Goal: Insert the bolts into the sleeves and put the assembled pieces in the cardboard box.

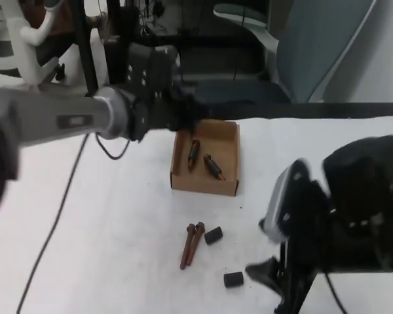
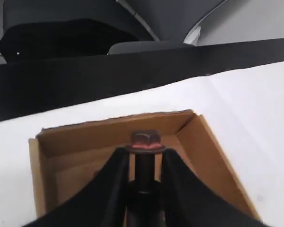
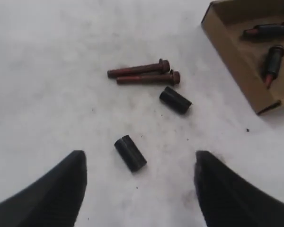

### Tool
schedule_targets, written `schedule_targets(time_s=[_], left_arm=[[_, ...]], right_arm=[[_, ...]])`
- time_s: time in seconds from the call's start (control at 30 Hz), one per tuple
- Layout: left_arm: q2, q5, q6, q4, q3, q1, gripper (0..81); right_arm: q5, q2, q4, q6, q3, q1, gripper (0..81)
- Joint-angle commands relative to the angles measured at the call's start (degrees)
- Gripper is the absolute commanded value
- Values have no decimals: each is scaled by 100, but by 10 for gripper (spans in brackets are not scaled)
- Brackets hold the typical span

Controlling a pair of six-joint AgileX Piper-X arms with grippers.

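My left gripper (image 2: pixel 144 161) is shut on an assembled piece, a rusty bolt (image 2: pixel 144 140) standing in a black sleeve, held above the cardboard box (image 2: pixel 199 142). In the high view this gripper (image 1: pixel 187 116) hangs over the far-left corner of the cardboard box (image 1: pixel 204 185), where two assembled pieces (image 1: pixel 194 152) (image 1: pixel 213 166) lie. Two loose rusty bolts (image 3: pixel 139 70) (image 3: pixel 149 78) lie side by side on the white cloth, with one black sleeve (image 3: pixel 175 100) beside their heads and another sleeve (image 3: pixel 130 152) nearer my right gripper (image 3: pixel 139 189). That gripper is open and holds nothing.
The right arm's bulky black body (image 1: pixel 354 209) fills the near-right of the bench. A black cable (image 1: pixel 52 229) trails across the left of the cloth. A chair (image 1: pixel 327 46) stands beyond the bench's dark far edge.
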Motion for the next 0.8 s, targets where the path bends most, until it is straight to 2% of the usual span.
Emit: schedule_targets(time_s=[0.0,0.03,0.1,0.17,0.2,0.37,0.53,0.63,0.67,0.7,0.77], left_arm=[[334,149,25,-15,-439,33,108],[426,201,25,-29,-541,31,169],[602,353,37,-29,-715,62,377],[674,428,37,-67,-852,83,638],[674,428,37,-64,-883,99,700],[367,987,-137,68,-914,250,700],[-115,1444,-93,887,-914,574,700],[-319,2354,110,1424,-914,791,700],[-368,3030,224,1619,-914,879,700],[-390,3391,236,1738,-914,929,700],[-438,3893,259,2102,-914,1033,700]], right_arm=[[-77,473,0,-441,-139,-25,609],[-77,643,0,-549,-179,-25,609],[10,932,0,-686,-277,-14,609],[76,1210,16,-791,-429,-14,609],[75,1314,55,-825,-513,-2,609],[85,1752,618,-1483,-1052,194,609],[531,2068,1108,-2184,-1373,425,609],[793,2283,1191,-2678,-1427,470,568],[934,2366,1190,-2910,-1424,465,536],[1121,2436,1190,-3130,-1424,465,505],[1268,2605,1146,-3338,-1424,465,491]])
